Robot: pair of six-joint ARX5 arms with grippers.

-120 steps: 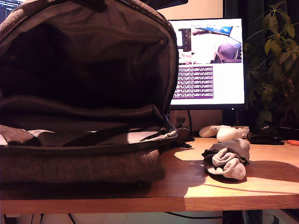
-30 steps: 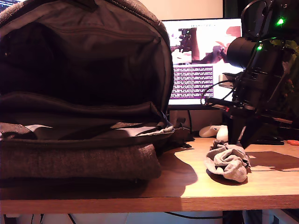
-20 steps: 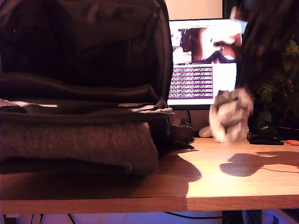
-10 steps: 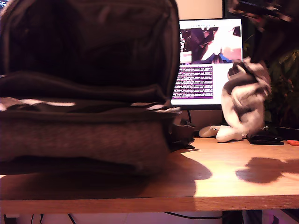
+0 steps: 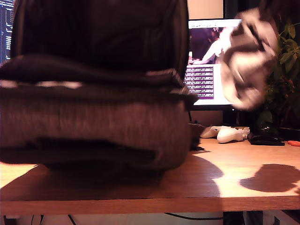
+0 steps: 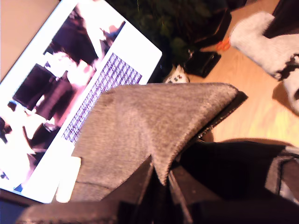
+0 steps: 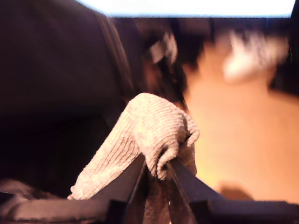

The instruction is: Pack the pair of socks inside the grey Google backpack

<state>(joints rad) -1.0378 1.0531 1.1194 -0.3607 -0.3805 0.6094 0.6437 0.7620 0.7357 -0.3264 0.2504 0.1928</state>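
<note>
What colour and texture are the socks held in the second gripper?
The pair of socks is light grey, ribbed knit with paler whitish parts, clearest in the second wrist view.

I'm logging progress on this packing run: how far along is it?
Done: my second gripper has the pair of socks clamped and off the desk. In hand: my first gripper pinches the grey Google backpack by its flap. Left: the socks hang beside the backpack, toward the exterior view's right, not inside; they must go in and be released.
</note>
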